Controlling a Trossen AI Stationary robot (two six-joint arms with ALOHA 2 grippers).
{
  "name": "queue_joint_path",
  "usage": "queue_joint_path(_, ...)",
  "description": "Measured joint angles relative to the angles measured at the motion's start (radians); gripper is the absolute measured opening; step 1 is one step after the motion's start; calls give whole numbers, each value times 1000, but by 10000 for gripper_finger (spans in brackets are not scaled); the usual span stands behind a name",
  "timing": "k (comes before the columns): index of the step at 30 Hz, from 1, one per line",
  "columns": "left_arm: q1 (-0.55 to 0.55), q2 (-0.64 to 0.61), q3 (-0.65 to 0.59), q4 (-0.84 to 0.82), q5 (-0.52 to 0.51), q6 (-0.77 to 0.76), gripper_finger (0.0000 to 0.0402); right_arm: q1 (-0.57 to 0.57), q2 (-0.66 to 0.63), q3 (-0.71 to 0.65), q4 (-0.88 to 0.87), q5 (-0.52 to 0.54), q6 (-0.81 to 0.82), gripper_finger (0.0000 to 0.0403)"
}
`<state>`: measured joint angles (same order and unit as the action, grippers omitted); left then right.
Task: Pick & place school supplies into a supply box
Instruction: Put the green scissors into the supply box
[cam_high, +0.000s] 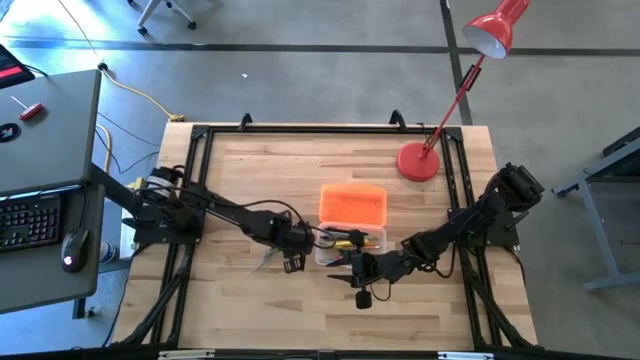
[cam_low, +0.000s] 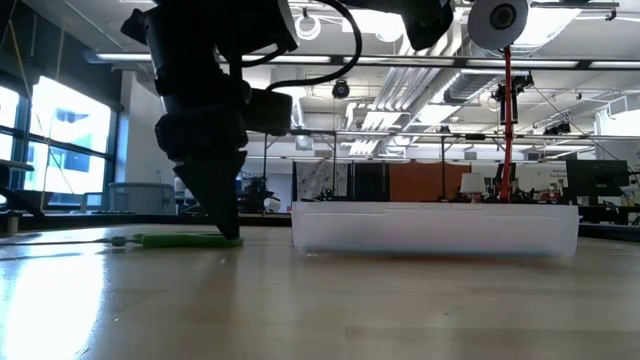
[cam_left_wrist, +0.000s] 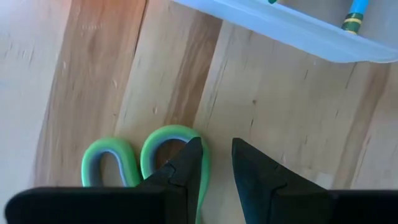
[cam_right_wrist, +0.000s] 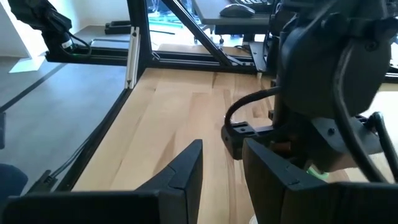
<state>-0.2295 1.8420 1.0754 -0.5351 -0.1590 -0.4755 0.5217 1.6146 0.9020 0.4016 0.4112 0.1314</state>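
Item one: your left gripper (cam_left_wrist: 216, 163) is down at the table (cam_high: 250, 310), its fingers a little apart and straddling one green handle loop of the scissors (cam_left_wrist: 146, 162), which lie flat beside the supply box (cam_high: 350, 225).

Item two: the box sits mid-table, orange lid (cam_high: 353, 203) swung back, pencils (cam_high: 350, 238) in its clear tray.

Item three: your right gripper (cam_right_wrist: 222, 163) hovers at the box's near edge, fingers parted, holding nothing.

Item four: a red lamp (cam_high: 418, 161) stands behind the box.

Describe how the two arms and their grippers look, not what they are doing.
Both arms are dark, near-black, jointed, with black cables looping alongside. The left gripper has two dark wedge-shaped fingers tapering to pointed tips. The right gripper has the same dark wedge fingers on a flat black bar. No markings show.
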Motion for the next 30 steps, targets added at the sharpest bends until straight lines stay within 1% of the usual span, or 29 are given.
queue_joint_path(8,0,6,0,17,-1,0,124,0,0,0,-1,1,0,94)
queue_joint_path(12,0,-17,0,13,-11,0,124,0,0,0,-1,1,0,94)
queue_joint_path(15,0,-36,26,-65,-14,-2,124,0,0,0,-1,1,0,94)
queue_joint_path(21,0,-52,129,-203,-43,-2,124,0,0,0,-1,1,0,94)
queue_joint_path(25,0,-50,132,-211,-56,-7,124,0,0,0,-1,1,0,94)
queue_joint_path(28,0,-50,130,-265,-78,-44,124,0,0,0,-1,1,0,94)
queue_joint_path(30,0,-38,130,-271,-88,-65,124,0,0,0,-1,1,0,94)
